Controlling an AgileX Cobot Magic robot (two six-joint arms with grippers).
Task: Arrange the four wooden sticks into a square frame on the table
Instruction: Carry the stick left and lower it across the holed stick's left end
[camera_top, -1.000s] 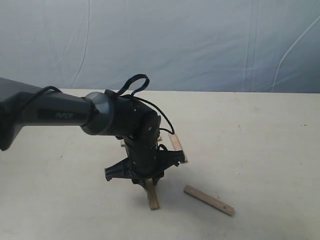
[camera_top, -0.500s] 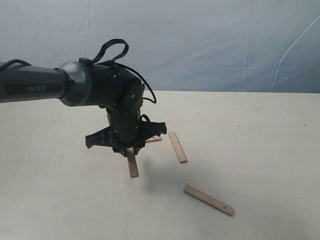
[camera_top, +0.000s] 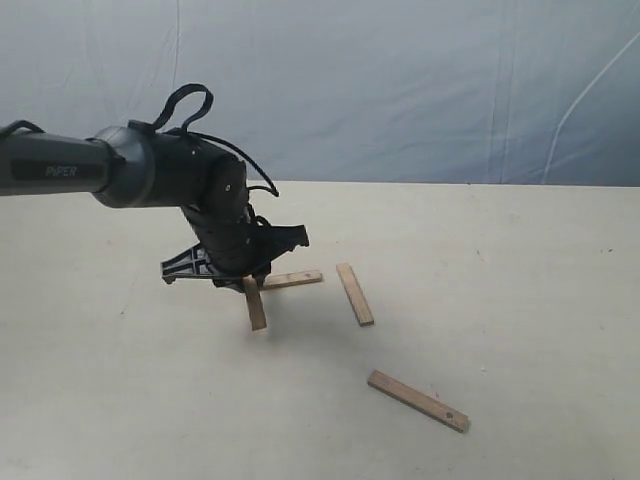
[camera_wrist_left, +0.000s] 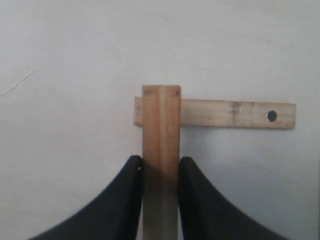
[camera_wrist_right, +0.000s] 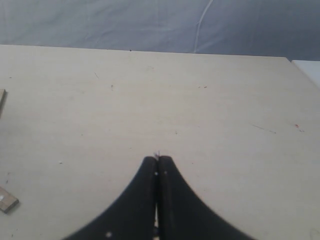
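Observation:
My left gripper (camera_top: 250, 285) is shut on a wooden stick (camera_top: 255, 305) that is held about level above the table (camera_top: 520, 280). In the left wrist view this held stick (camera_wrist_left: 161, 130) runs between the black fingers (camera_wrist_left: 131, 195), its free end over one end of a second stick (camera_wrist_left: 235, 114) lying flat. That lying stick (camera_top: 292, 280) sits just right of the gripper. A third stick (camera_top: 354, 293) lies further right, and a fourth (camera_top: 417, 400) lies nearer the front. My right gripper (camera_wrist_right: 158, 161) is shut with nothing in it; the right arm does not appear in the exterior view.
A blue-grey cloth backdrop (camera_top: 400, 90) hangs behind the table. The left arm (camera_top: 60, 170) reaches in from the left edge. Two stick ends (camera_wrist_right: 6, 202) show at the border of the right wrist view.
The left gripper has carried its stick up and to the left, from the table's front to beside the back-left stick. The other sticks lie unmoved.

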